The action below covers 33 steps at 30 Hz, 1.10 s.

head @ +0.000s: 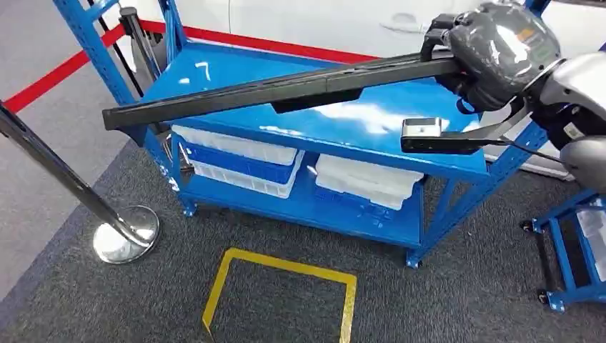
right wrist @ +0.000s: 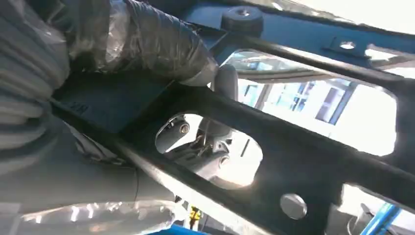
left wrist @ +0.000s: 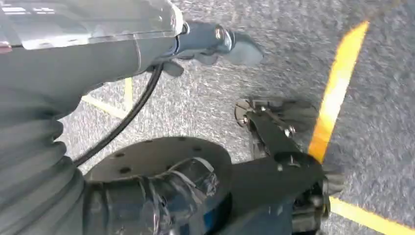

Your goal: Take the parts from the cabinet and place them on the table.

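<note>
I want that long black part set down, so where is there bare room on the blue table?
The blue table top is bare under the long black part held by the right hand. The shelf below is crowded with white trays.

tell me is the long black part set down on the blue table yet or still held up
Held up. The right hand grips one end of the long black part, which slants above the blue table.

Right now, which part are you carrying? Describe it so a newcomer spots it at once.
Find the blue table ahead. Slanting above its top is a long black part, gripped at one end by my right hand. Unlike the white bins on the shelf below, it is dark, slim and spans most of the table.
</note>
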Motion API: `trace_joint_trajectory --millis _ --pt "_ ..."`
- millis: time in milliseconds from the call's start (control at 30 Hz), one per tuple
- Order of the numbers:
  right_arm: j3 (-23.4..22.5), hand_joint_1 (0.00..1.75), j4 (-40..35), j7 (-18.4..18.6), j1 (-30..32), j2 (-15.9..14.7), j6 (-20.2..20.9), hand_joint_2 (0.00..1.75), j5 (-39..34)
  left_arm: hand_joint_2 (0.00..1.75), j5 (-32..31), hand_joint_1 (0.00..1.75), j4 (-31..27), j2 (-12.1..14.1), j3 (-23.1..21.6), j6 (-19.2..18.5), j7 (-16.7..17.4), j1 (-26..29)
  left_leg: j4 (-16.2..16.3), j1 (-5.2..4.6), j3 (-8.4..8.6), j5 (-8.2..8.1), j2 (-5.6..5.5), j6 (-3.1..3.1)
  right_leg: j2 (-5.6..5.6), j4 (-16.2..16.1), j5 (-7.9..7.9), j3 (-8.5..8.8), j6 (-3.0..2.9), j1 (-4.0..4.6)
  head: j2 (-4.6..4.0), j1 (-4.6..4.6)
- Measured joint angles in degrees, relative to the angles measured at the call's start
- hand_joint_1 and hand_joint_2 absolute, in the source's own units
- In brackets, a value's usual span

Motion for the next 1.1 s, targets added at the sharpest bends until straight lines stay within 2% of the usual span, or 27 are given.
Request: trace_joint_trajectory --millis 33,67,100,133,167,200,233,267,367,400,467,500,533,567,600,667,700,733,767,833,867,900,967,1000,1033,1067,1100 --pt "0.4 1.75 0.0 0.0 0.0 0.0 0.0 1.75 0.0 1.75 0.0 0.0 0.0 0.0 0.0 0.0 0.0 0.0 0.1 -0.11 -1.04 0.73 0.05 0.0 0.02 4.1 -1.41 -0.49 0.21 0.0 0.0 0.0" --pt "0.6 1.75 0.0 0.1 0.0 0.0 0.0 1.75 0.0 1.75 0.0 0.0 0.0 0.0 0.0 0.0 0.1 0.0 0.4 -0.14 -2.12 1.4 0.09 -0.08 0.03 6.5 -0.5 -0.31 0.35 0.0 0.0 -0.04" --pt "0.8 1.75 0.0 0.2 0.0 0.0 -0.1 1.75 -0.1 1.75 0.0 0.0 0.0 0.0 0.0 0.1 0.2 0.0 0.8 -0.14 -3.32 1.99 0.15 -0.16 0.05 6.7 1.86 0.8 0.42 0.01 -0.02 0.0" --pt "0.9 1.75 0.0 0.2 0.0 0.0 -0.1 1.75 -0.2 1.75 0.0 0.0 0.0 0.0 0.0 0.1 0.2 0.0 1.3 -0.12 -4.45 2.46 0.17 -0.23 0.04 5.0 4.21 2.82 0.46 -0.01 0.0 -0.02" --pt "0.9 1.75 0.0 0.3 0.0 0.0 -0.2 1.75 -0.2 1.75 0.0 0.0 0.0 0.0 0.0 0.2 0.2 0.0 1.8 -0.06 -5.51 2.9 0.19 -0.42 0.03 1.5 5.74 5.98 0.42 -0.05 0.0 -0.02" --pt "0.9 1.75 0.1 0.3 0.0 0.0 -0.2 1.75 -0.3 1.75 -0.1 0.0 0.0 0.0 0.0 0.2 0.2 0.0 2.3 -0.04 -6.24 3.29 0.19 -0.65 0.02 -3.1 4.8 9.51 0.28 -0.07 0.0 -0.02" --pt "0.9 1.75 0.1 0.4 0.0 0.0 -0.2 1.75 -0.3 1.75 -0.2 0.0 0.0 0.0 0.0 0.3 0.2 -0.1 2.6 -0.29 -6.92 3.62 0.09 -1.02 0.03 -8.2 1.73 12.62 0.09 0.4 0.0 0.0" --pt "0.9 1.75 0.1 0.4 0.1 0.0 -0.3 1.75 -0.4 1.75 -0.2 0.0 0.0 -0.1 0.0 0.3 0.2 0.0 2.6 -0.24 -6.92 4.1 0.1 -1.36 0.2 -9.5 1.01 13.23 -0.45 0.57 0.0 -0.07" --pt "1.0 1.75 0.3 0.5 0.0 0.1 -0.4 1.75 -0.5 1.75 -0.2 0.0 0.0 -0.1 0.0 0.3 0.2 0.2 1.9 -0.49 -7.27 5.98 -0.08 -2.39 0.06 -9.9 2.52 11.76 -1.6 0.7 0.0 0.0" --pt "1.3 1.75 0.4 0.5 -0.1 0.1 -0.5 1.75 -0.5 1.75 -0.3 0.0 0.0 -0.1 0.0 0.4 0.1 0.0 2.6 -0.07 -7.71 4.41 -0.28 -2.68 -0.28 -10.1 3.52 11.56 -2.09 0.2 0.0 -0.02" --pt "1.3 1.75 0.5 0.6 0.0 0.2 -0.6 1.75 -0.6 1.75 -0.5 0.0 0.0 -0.1 0.0 0.4 0.0 0.0 7.9 0.05 -9.59 -2.8 -0.33 -3.47 -0.3 -10.2 4.91 9.91 -2.98 0.13 0.0 -0.09" --pt "1.3 1.75 0.5 0.6 0.0 0.2 -0.7 1.75 -0.6 1.75 -0.6 0.0 0.0 -0.1 0.0 0.4 -0.1 0.0 12.3 0.13 -10.42 -5.99 -0.31 -3.78 -0.3 -10.2 5.62 9.03 -2.99 0.13 0.0 -0.09" --pt "1.4 1.75 0.5 0.6 0.1 0.2 -0.7 1.75 -0.6 1.75 -0.6 0.0 0.0 -0.1 0.0 0.4 -0.2 -0.1 16.2 0.2 -11.01 -7.66 -0.31 -4.02 -0.3 -10.2 6.3 8.14 -2.95 0.15 0.0 -0.09" --pt "1.4 1.75 0.5 0.7 0.2 0.2 -0.7 1.75 -0.6 1.75 -0.6 0.0 0.0 0.0 0.0 0.5 -0.2 -0.1 19.0 0.26 -10.94 -7.51 -0.31 -4.18 -0.29 -10.1 7.03 7.18 -2.9 0.15 0.0 -0.09" --pt "1.4 1.75 0.5 0.7 0.3 0.2 -0.7 1.75 -0.6 1.75 -0.6 0.0 0.0 0.0 0.0 0.5 -0.2 -0.1 19.4 0.37 -9.83 -5.56 -0.31 -4.28 -0.27 -10.0 7.77 6.16 -2.8 0.12 0.0 -0.09" --pt "1.4 1.75 0.5 0.7 0.3 0.2 -0.7 1.75 -0.6 1.75 -0.6 0.0 0.0 0.0 0.0 0.6 -0.2 -0.1 14.6 0.47 -5.09 -1.58 -0.31 -4.17 -0.14 -9.8 8.91 4.49 -2.37 -0.01 0.0 -0.09" --pt "1.4 1.75 0.5 0.7 0.3 0.2 -0.8 1.75 -0.6 1.75 -0.7 0.0 0.0 0.0 0.0 0.6 -0.2 -0.2 9.7 0.53 -1.2 -1.4 -0.35 -4.01 -0.04 -9.6 9.41 3.96 -2.03 -0.02 0.0 -0.11" --pt "1.4 1.75 0.4 0.7 0.3 0.2 -0.8 1.75 -0.6 1.75 -0.7 0.0 0.0 0.0 0.0 0.6 -0.2 -0.2 4.3 0.37 2.93 -3.65 -0.53 -3.76 -0.02 -9.5 9.77 3.56 -1.62 0.17 0.0 -0.11" --pt "1.4 1.75 0.5 0.8 0.3 0.0 -0.8 1.75 -0.6 1.75 -0.7 0.0 0.0 0.0 0.0 0.6 -0.2 -0.1 0.6 0.24 4.55 -4.88 -0.75 -3.31 -0.12 -9.3 10.27 3.43 -1.22 0.2 0.0 0.0" --pt "1.4 1.75 0.5 0.9 0.4 0.1 -1.1 1.75 -0.6 1.75 -0.7 0.0 0.0 -0.1 0.0 0.7 -0.2 -0.1 1.1 -0.07 3.55 -3.98 -0.93 -2.8 -0.29 -10.2 11.77 3.38 -0.59 0.14 0.0 -0.04" --pt "1.4 1.75 0.5 0.9 0.4 0.1 -1.1 1.75 -0.6 1.75 -0.7 0.0 0.0 -0.1 0.0 0.7 -0.2 -0.1 0.8 -0.03 2.58 -3.19 -0.91 -2.23 -0.3 -10.6 12.52 3.26 -0.11 0.2 0.0 0.02" --pt "1.4 1.75 0.5 1.0 0.6 0.0 -1.1 1.75 -0.6 1.75 -0.7 0.0 0.0 -0.2 0.0 0.7 -0.2 -0.1 0.3 0.49 2.69 -2.21 -0.52 -1.51 -0.12 -10.3 11.92 2.69 0.08 -0.15 0.0 -0.02" --pt "1.4 1.75 0.5 1.1 0.7 -0.1 -1.2 1.75 -0.6 1.75 -0.7 0.0 0.0 -0.2 0.0 0.7 -0.2 -0.1 0.3 0.26 0.84 -0.78 -0.32 -0.29 0.12 -5.7 5.04 1.02 0.29 -0.05 0.0 0.11" --pt "1.4 1.75 0.5 1.2 0.9 -0.1 -1.3 1.75 -0.6 1.75 -0.7 0.0 0.0 -0.2 0.0 0.9 -0.2 0.0 0.3 0.14 -0.03 -0.12 -0.21 -0.22 0.21 -1.4 1.43 0.12 0.43 0.01 0.0 0.11" --pt "1.4 1.75 0.5 1.3 1.3 -0.1 -1.4 1.75 -0.6 1.75 -0.7 0.0 0.0 -0.2 0.0 0.9 -0.1 0.0 0.4 -0.05 -0.92 0.54 -0.18 -0.17 0.22 3.0 -0.87 -0.6 0.54 0.02 0.0 0.11" --pt "1.4 1.75 0.5 1.4 1.8 -0.1 -1.6 1.75 -0.6 1.75 -0.7 0.0 0.0 -0.2 0.0 0.9 0.0 0.0 0.5 -0.18 -1.83 1.18 -0.13 -0.15 0.22 6.3 -1.18 -0.8 0.55 0.02 0.0 0.09" --pt "1.4 1.75 0.5 1.5 2.3 -0.1 -1.7 1.75 -0.5 1.75 -0.7 0.0 0.0 -0.2 0.0 0.9 0.1 0.0 0.7 -0.29 -2.72 1.72 -0.1 -0.15 0.23 7.4 0.15 -0.12 0.46 0.04 0.0 0.11"
